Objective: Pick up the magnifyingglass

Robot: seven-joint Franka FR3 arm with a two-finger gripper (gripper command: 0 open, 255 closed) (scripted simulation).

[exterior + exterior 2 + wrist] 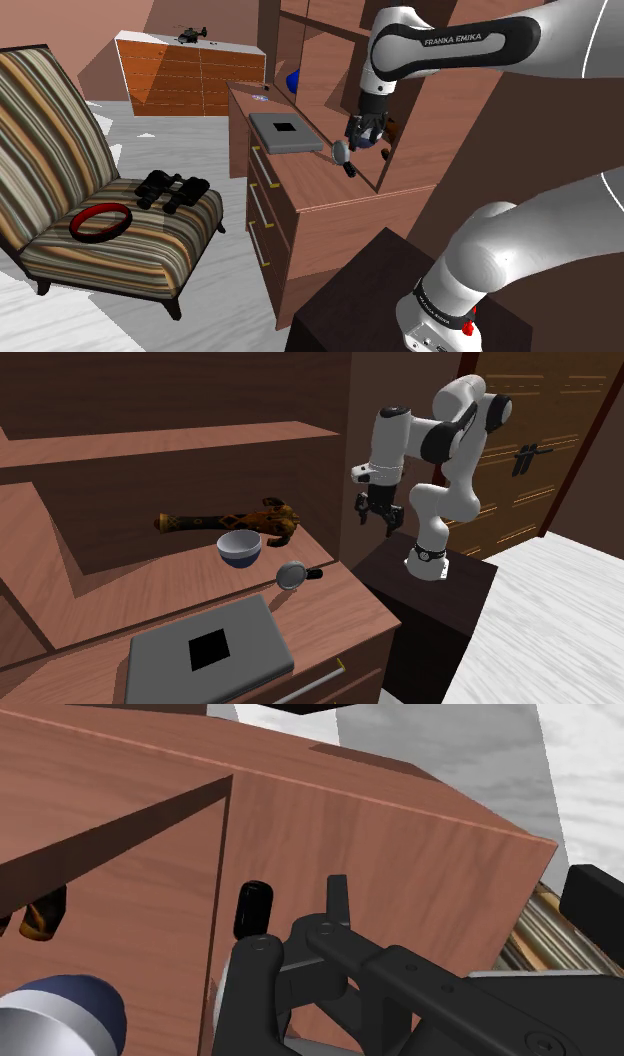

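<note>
While the arm (470, 40) is extended from the dark stand (380, 290), the gripper (366, 131) is recorded hanging over the near end of the desk (330, 190). Its fingers (253, 909) are spread apart and nothing is held between them. The magnifying glass (342, 153) is found tilted up on its edge on the desk top, just below and beside the gripper and not touched by it. Its round grey-rimmed lens is turned toward the slab (285, 133) and its dark handle toward the stand. The slab, grey with a black square on top, is laid just beyond the glass along the desk. A blue-and-white bowl (240, 548) is set near the glass on the side toward the desk's raised back, and a long brown-and-gold object (230, 520) is laid behind it. Farther off, binoculars (172, 190) and a red ring (100, 221) are seen on the seat of a striped armchair (60, 130). Farthest, a small helicopter (191, 35) is placed atop an orange-brown dresser (185, 80).
</note>
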